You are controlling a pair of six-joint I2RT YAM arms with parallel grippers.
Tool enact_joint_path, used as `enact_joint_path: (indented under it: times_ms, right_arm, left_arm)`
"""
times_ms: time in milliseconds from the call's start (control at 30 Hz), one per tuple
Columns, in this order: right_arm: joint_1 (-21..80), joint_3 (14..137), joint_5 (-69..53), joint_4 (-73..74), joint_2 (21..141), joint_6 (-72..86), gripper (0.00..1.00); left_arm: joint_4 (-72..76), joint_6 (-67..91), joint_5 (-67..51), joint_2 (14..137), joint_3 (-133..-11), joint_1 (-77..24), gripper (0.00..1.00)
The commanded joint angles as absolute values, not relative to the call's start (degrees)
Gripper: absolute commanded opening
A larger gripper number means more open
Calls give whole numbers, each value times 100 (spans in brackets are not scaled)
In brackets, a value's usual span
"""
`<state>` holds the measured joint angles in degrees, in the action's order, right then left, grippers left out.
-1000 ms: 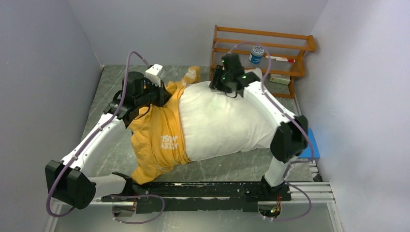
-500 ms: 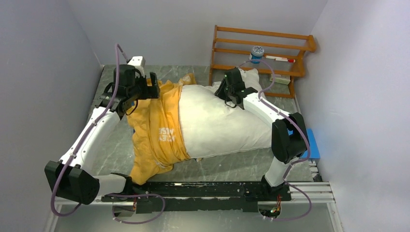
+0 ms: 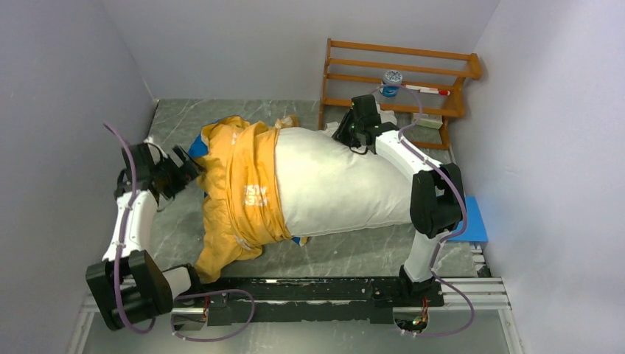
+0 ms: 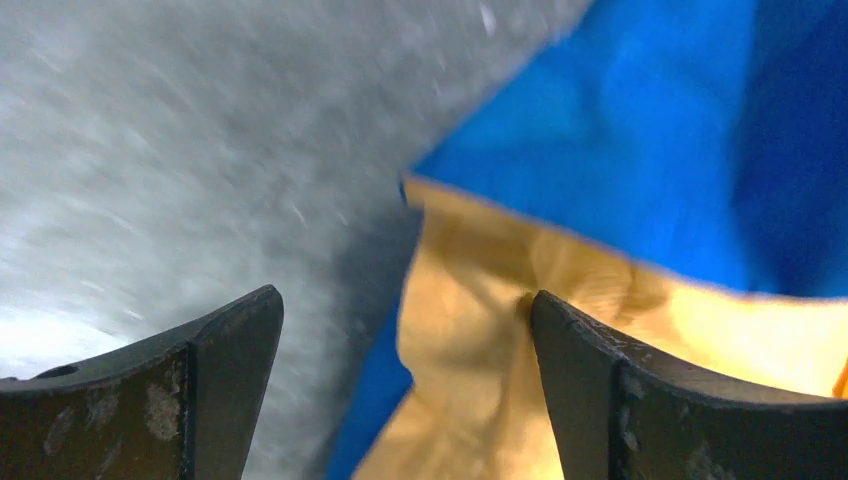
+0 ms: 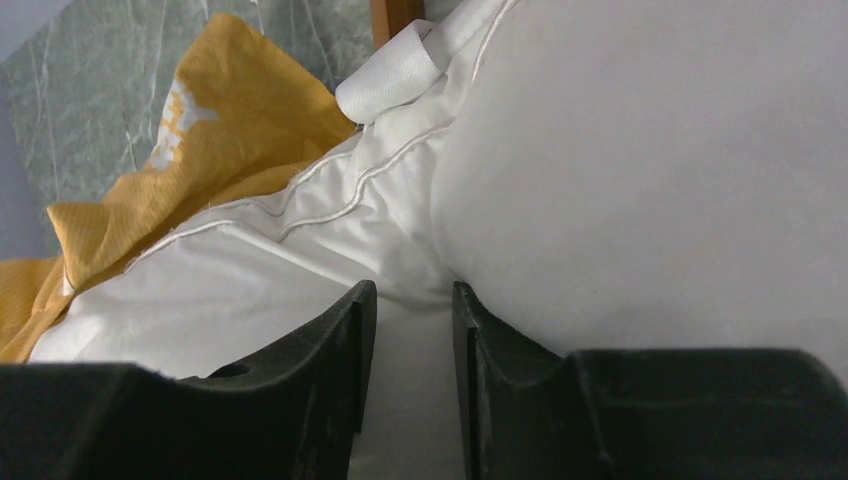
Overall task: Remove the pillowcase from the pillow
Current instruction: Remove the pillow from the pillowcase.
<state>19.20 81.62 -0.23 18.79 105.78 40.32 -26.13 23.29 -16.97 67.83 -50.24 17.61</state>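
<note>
The plump white pillow [image 3: 339, 184] lies across the table. The pillowcase [image 3: 239, 184], yellow-orange side up with a blue edge showing, is bunched around its left end. My left gripper [image 3: 180, 166] sits to the left of that bunch, off the cloth. In the left wrist view the left gripper [image 4: 405, 310] is open, with the yellow and blue pillowcase [image 4: 480, 300] lying loose ahead of its fingers [image 4: 620, 390]. My right gripper [image 3: 354, 133] is at the middle of the pillow's far edge. In the right wrist view the right gripper [image 5: 412, 300] is partly open around a fold of the pillow [image 5: 650, 180].
A wooden rack [image 3: 402, 74] stands at the back right, close behind my right gripper, with a blue-and-white container [image 3: 391, 81] on it. A small flat blue pad [image 3: 472, 221] lies at the right edge. Grey walls close in on the left, back and right of the marbled table [image 3: 177, 118].
My left gripper let go of the pillowcase, opened, and drew back to the left and toward the near side. The freed cloth settled over the pillow's left end. My right gripper edged toward the rack.
</note>
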Motion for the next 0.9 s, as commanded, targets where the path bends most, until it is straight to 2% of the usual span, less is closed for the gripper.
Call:
enact_joint_path:
  times_ms: [0,133,200,267,300,333,367,467,600,667,700,800,867]
  right_arm:
    - [1603,8035,177,3098,10977,3557,39]
    - [1444,8205,30,3147,11059,3488,39]
    - [1407,8328,26,3198,11096,3440,39]
    - [1389,8411,-116,3246,11119,3405,39]
    - [1394,8431,-129,3250,11125,3393,39]
    - [1393,8448,-115,3270,11127,3385,39]
    - [1389,8473,-88,3298,11139,3377,39]
    - [1391,8481,-16,3363,11123,3355,39]
    - [1376,8474,270,3448,11123,3366,39]
    - [1368,8491,376,3492,11148,3366,39]
    - [1351,8484,405,3493,11149,3364,39]
    - [1307,8517,378,3512,11148,3332,39]
    - [1300,8556,304,3505,11120,3301,39]
  left_arm:
    - [-1577,3276,-3680,6079,-4110,1803,97]
    - [-1555,3281,-3957,5913,-3566,1811,97]
    - [-1148,3435,-4470,5797,-3231,1813,87]
    - [-754,3791,-4711,5625,-2986,1814,62]
    - [-609,3911,-4768,5561,-2931,1812,45]
    - [-629,3919,-4718,5528,-2966,1813,22]
    - [-903,3793,-4488,5521,-3112,1820,7]
    - [-2283,3102,-2912,5572,-3966,1826,5]
    - [-4003,2708,515,5870,-5586,1812,5]
    - [-4653,3051,2343,5956,-6273,1763,5]
    - [-4866,3235,2858,5944,-6429,1745,5]
    - [-5100,3384,3336,5827,-6494,1725,5]
    - [-4766,3093,3049,5717,-6241,1723,5]
